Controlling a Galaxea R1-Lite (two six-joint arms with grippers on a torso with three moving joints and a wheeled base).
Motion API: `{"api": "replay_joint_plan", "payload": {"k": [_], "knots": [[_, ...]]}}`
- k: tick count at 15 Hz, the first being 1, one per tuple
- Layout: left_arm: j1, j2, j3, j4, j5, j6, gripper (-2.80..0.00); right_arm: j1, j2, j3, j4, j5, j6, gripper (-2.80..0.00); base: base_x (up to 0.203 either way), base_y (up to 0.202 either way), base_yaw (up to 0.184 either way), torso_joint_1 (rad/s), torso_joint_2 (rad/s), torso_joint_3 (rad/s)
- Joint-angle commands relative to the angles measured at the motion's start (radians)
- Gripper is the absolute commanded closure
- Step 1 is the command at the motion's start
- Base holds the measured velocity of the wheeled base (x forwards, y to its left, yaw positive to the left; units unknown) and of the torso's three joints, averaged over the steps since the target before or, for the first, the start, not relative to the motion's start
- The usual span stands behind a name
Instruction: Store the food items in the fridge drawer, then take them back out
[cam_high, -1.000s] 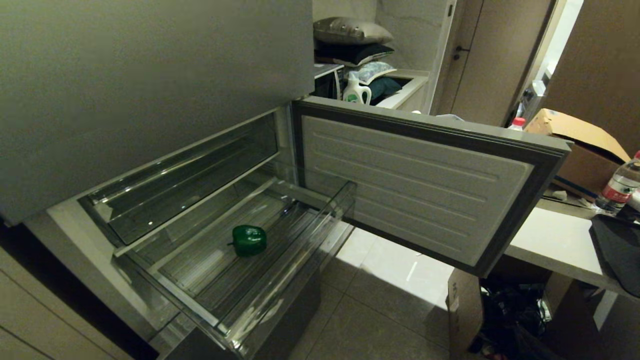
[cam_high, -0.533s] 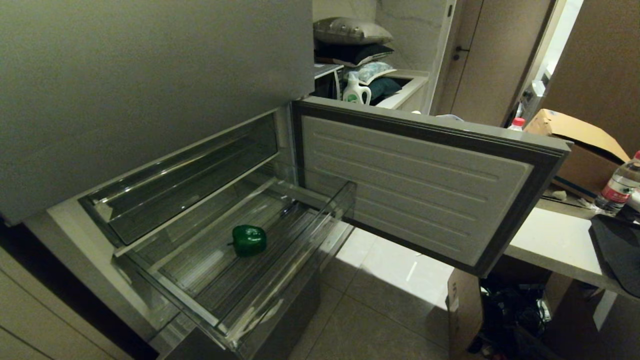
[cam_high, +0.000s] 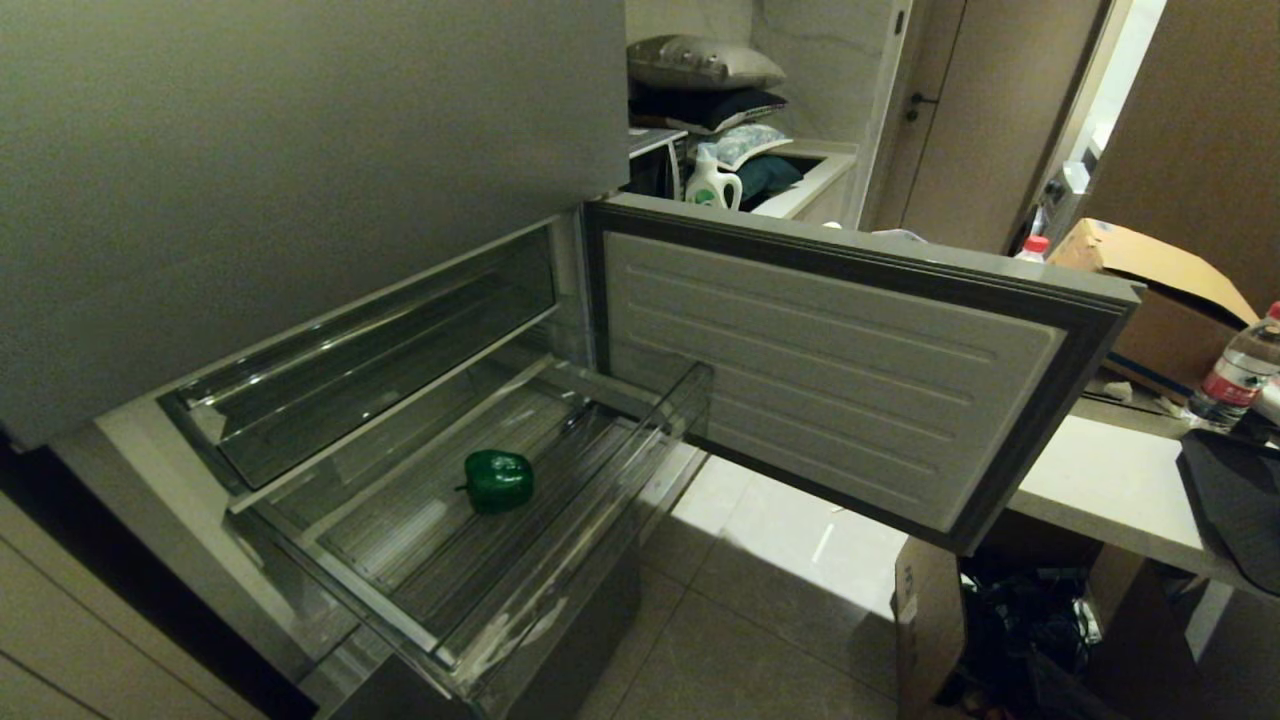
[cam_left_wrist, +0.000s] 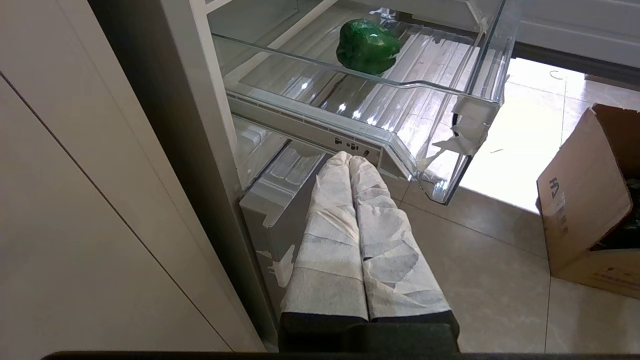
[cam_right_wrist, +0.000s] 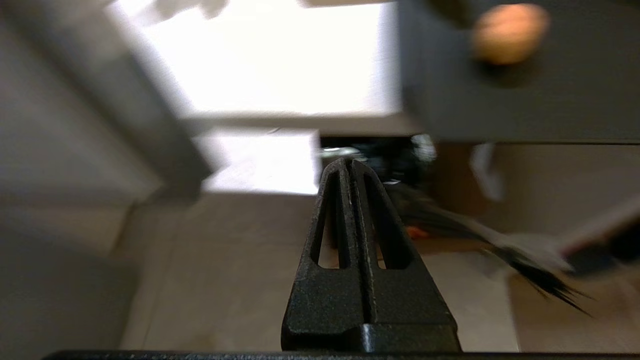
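Nothing in the head view has shifted since the earlier frames: the pepper (cam_high: 497, 480) lies alone on the ribbed floor of the pulled-out drawer (cam_high: 590, 490), while the left tool (cam_left_wrist: 350, 159) hangs below the drawer's front lip with its wrapped fingers pressed together, holding nothing. Glossy, rounded and probably light, the pepper looks slippery, so I would grip it across its broad sides. Further right, the right tool (cam_right_wrist: 350, 162) is also closed and empty, off toward the floor, and its view is smeared, with the potato (cam_right_wrist: 509, 32) only a tan blur on a dark tabletop (cam_right_wrist: 550, 100).
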Motion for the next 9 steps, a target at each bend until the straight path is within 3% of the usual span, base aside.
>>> {"api": "replay_joint_plan", "payload": {"k": [1,4,7,9], "knots": [[0.0,0.0,0.0,0.001,0.0,0.0,0.0,0.179,-0.251,0.116,0.022,-0.039,-0.013,0.0,0.0,0.0,0.0,0.0,0.0,0.0],[0.0,0.0,0.0,0.001,0.0,0.0,0.0,0.341,-0.477,0.193,0.188,-0.136,-0.072,0.0,0.0,0.0,0.0,0.0,0.0,0.0],[0.0,0.0,0.0,0.001,0.0,0.0,0.0,0.514,-0.712,0.213,0.373,-0.161,-0.093,0.0,0.0,0.0,0.0,0.0,0.0,0.0],[0.0,0.0,0.0,0.001,0.0,0.0,0.0,0.586,-0.86,0.218,0.452,-0.167,-0.102,0.0,0.0,0.0,0.0,0.0,0.0,0.0]]}}
